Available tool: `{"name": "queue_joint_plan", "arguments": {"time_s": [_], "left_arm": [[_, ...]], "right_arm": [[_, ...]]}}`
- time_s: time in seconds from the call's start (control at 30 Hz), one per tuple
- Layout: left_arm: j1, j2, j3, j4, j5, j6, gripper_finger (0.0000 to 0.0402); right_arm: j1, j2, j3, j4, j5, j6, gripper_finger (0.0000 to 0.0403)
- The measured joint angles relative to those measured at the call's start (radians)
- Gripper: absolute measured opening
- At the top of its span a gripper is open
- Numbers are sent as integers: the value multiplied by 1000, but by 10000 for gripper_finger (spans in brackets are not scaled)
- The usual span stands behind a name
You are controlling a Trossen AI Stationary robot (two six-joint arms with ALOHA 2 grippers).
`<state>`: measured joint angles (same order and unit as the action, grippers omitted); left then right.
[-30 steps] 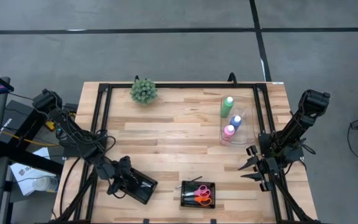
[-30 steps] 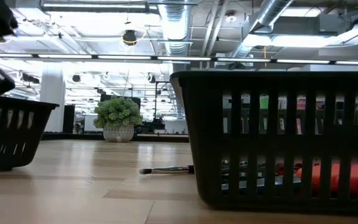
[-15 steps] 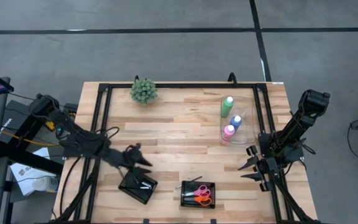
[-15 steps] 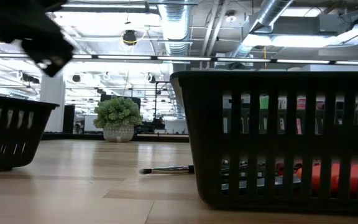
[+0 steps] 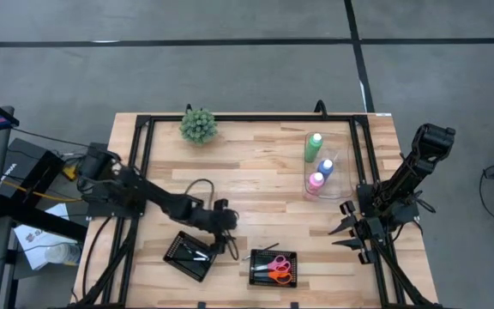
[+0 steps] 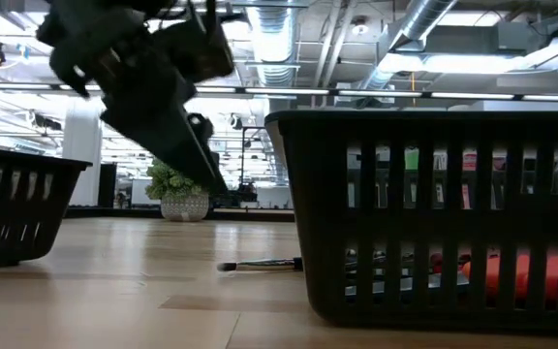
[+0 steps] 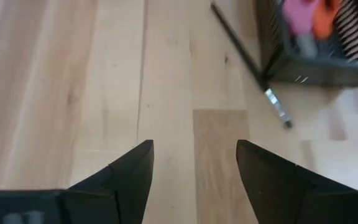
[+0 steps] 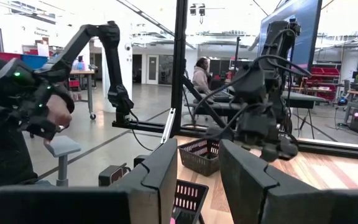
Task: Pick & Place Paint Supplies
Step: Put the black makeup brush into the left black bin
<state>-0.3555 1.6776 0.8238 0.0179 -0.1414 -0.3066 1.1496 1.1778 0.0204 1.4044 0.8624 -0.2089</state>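
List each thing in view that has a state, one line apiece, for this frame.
left pincer: open, empty, above bare wood between the two baskets
right pincer: parked at the table's right edge, empty
left basket: brushes inside
right basket: scissors inside
loose brush: lying on the table
three bottles: upright, capped

Your two arms are matte black, jointed, with loose black cables looped along the links; left gripper and right gripper have tapered, wedge-shaped black fingers.

One camera looks straight down on my whole worktop, another sits level at its surface close behind a black basket, which my left wrist camera shares.
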Motion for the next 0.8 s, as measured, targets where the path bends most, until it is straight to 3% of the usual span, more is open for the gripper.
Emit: {"name": "queue_joint_plan", "arguments": {"time_s": [0.37,0.8], "left_arm": [[5,178,222,-99,-9,46,221],[50,356,422,-161,-5,204,214]], "right_arm": [[0,0,0,-2,2,0,109],[0,0,0,-6,3,0,109]]}}
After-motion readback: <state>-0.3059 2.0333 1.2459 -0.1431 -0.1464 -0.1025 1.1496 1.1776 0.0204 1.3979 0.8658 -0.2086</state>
